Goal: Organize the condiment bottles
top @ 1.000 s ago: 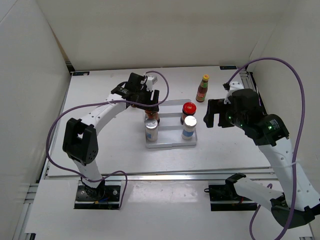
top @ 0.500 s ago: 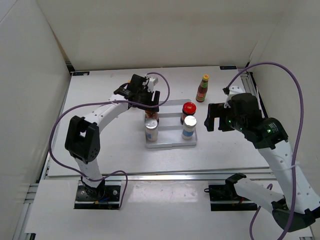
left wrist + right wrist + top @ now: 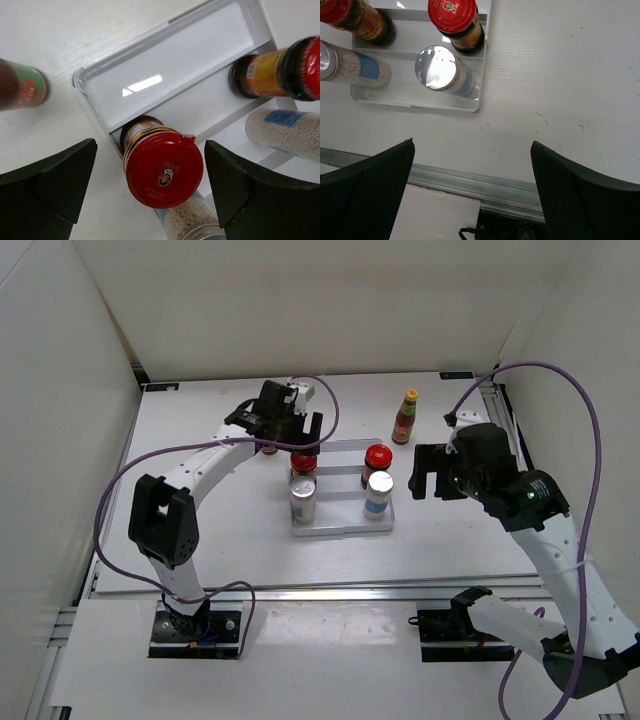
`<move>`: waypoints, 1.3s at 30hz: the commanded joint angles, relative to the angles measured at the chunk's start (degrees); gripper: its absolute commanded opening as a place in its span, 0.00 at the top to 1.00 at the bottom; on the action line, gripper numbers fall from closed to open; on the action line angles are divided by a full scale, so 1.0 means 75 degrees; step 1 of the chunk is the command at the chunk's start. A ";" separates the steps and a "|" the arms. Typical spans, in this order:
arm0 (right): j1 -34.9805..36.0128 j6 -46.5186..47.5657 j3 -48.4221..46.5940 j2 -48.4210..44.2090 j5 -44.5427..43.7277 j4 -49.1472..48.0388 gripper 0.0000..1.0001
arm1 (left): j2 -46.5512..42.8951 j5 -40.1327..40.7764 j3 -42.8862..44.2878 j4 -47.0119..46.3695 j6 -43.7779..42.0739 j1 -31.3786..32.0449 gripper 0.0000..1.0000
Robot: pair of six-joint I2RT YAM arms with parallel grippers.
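Note:
My left gripper (image 3: 291,436) hangs open over the left end of the white ribbed tray (image 3: 340,527). Below it, in the left wrist view, a red-lidded jar (image 3: 164,169) stands in the tray's middle row, free between the left gripper's (image 3: 150,155) wide fingers. A white shaker (image 3: 192,225) stands just in front of it. A second jar (image 3: 378,456) and shaker (image 3: 378,486) stand at the tray's right end. One yellow-capped sauce bottle (image 3: 405,417) stands behind the tray on the right. Another sauce bottle (image 3: 20,90) stands just left of the tray. My right gripper (image 3: 426,472) is open and empty, right of the tray.
The tray's back row (image 3: 175,65) holds nothing. In the right wrist view the right gripper (image 3: 472,147) is over bare table in front of the tray's corner (image 3: 475,102), near the metal rail (image 3: 485,182) at the table's front edge. White walls enclose the table.
My left gripper has opened and let go of the red-lidded jar, which now stands in the tray. The right arm has hardly moved.

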State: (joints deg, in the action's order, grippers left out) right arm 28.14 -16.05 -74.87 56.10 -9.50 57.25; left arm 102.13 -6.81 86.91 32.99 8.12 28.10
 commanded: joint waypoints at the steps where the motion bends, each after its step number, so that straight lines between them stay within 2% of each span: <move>1: 0.0010 -0.0343 -0.0213 0.0044 -0.0420 -0.0157 0.00 | -0.1040 0.0415 0.0505 -0.0016 -0.0051 0.0004 0.00; 3: 0.0010 -0.0344 -0.0283 0.0277 -0.0421 -0.0227 0.00 | -0.1241 0.0614 0.0611 -0.0016 -0.0133 0.0004 0.00; 7: 0.0010 -0.0508 -0.0820 0.0816 -0.0737 -0.0228 0.00 | -0.2037 0.1701 0.0401 -0.0016 -0.0461 0.0004 0.00; 11: -0.0131 -0.0426 -0.1418 0.1800 -0.1440 -0.0379 0.00 | -0.3160 0.2874 -0.0839 -0.0332 -0.0790 0.0004 0.00; 13: -0.0504 -0.0134 -0.1957 0.2454 -0.1441 -0.0671 0.00 | -0.3607 0.3321 -0.1963 -0.0984 -0.0965 0.0004 0.00; 14: -0.0634 -0.0133 -0.2341 0.2690 -0.1058 -0.0766 0.00 | -0.4143 0.3496 -0.2780 -0.1232 -0.0965 0.0004 0.00; 18: -0.1465 0.0055 -0.3303 0.4129 -0.0002 -0.1060 0.00 | -0.5750 0.3602 -0.4621 -0.2475 -0.1035 0.0004 0.00; 24: -0.1725 0.0383 -0.4080 0.5702 0.0411 -0.1855 0.00 | -0.7873 0.4656 -0.6513 -0.3555 -0.1188 0.0086 0.00; 29: -0.1725 0.0547 -0.4384 0.6756 0.0389 -0.2535 0.00 | -0.8063 0.4822 -0.6784 -0.4375 -0.1387 0.0355 0.00; 33: -0.1725 0.0547 -0.4992 0.7484 0.0119 -0.2536 0.00 | -0.7571 0.4752 -0.6620 -0.4376 -0.1458 0.0566 0.00; 39: -0.1725 0.0875 -0.5731 0.8375 -0.0549 -0.2536 0.00 | -0.7815 0.4892 -0.6714 -0.4621 -0.1458 0.0566 0.00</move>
State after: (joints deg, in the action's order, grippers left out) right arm 15.22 -11.35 -113.40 117.78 -9.72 40.60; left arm 45.63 28.21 36.25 1.39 -2.52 32.14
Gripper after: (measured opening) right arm 0.998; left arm 0.995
